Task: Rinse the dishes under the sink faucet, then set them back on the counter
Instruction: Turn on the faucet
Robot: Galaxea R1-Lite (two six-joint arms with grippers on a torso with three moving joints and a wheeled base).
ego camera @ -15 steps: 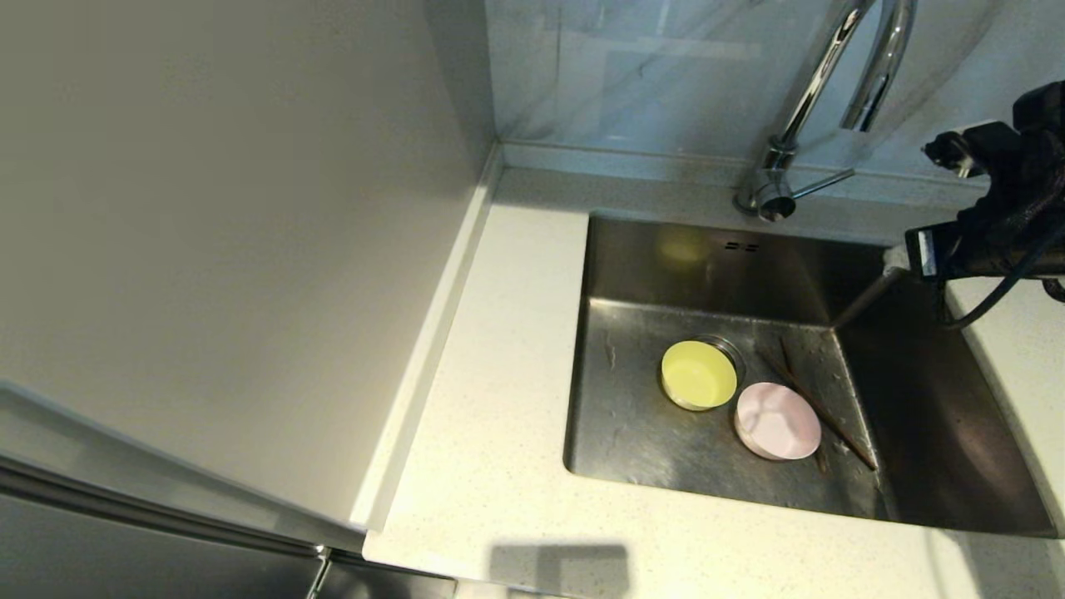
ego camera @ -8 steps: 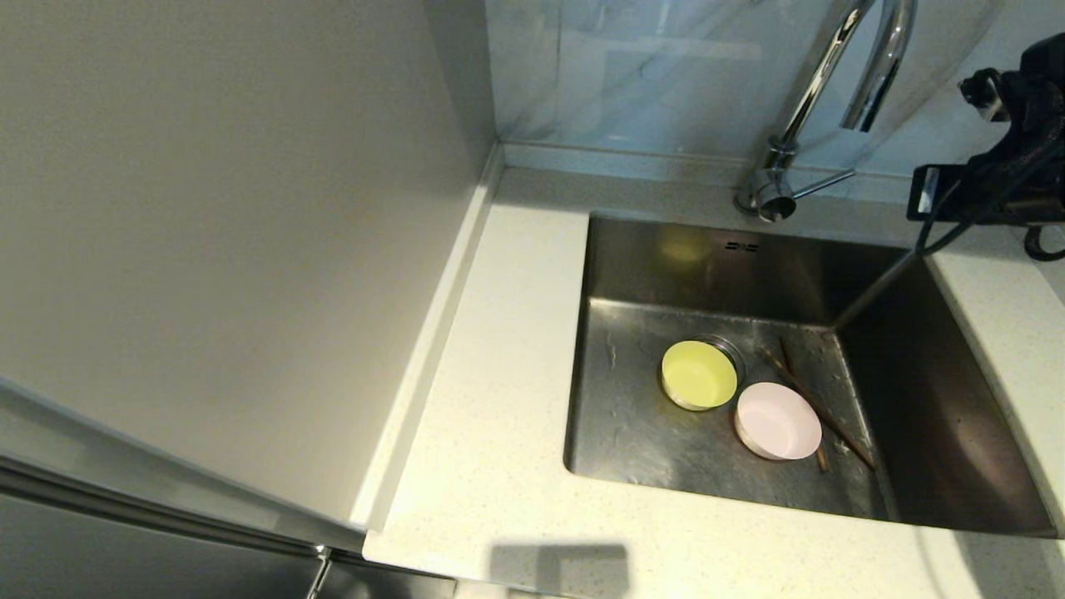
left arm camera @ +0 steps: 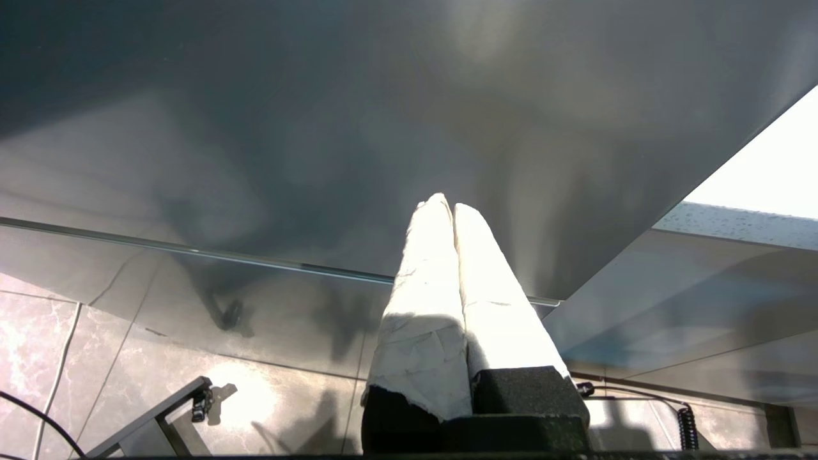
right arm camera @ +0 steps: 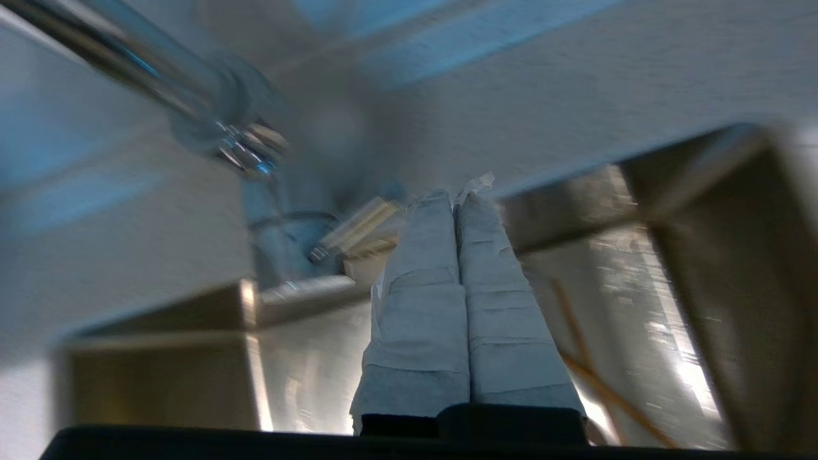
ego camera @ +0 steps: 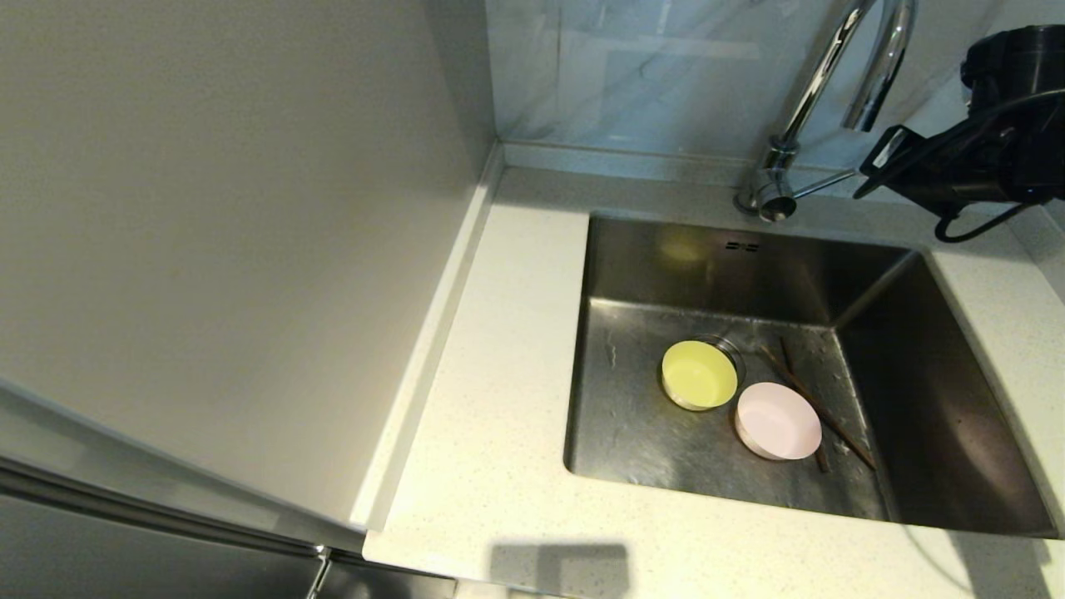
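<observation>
Up from the sink's [ego camera: 632, 274] corner my clenched, empty right hand [right arm camera: 457, 201] had swung toward the stiff, slippery tap lever [ego camera: 824, 181], best pushed near its tip, while bowls [ego camera: 699, 374] and chopsticks [ego camera: 819, 408] lay in the basin.

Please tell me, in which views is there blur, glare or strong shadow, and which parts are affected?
Right wrist view: motion blur smears the faucet and sink; the shut right gripper stays sharp. Left wrist view: sharp, with sun glare on the shut left gripper. Head view: sharp; a rectangular shadow lies on the counter at its near edge.
</observation>
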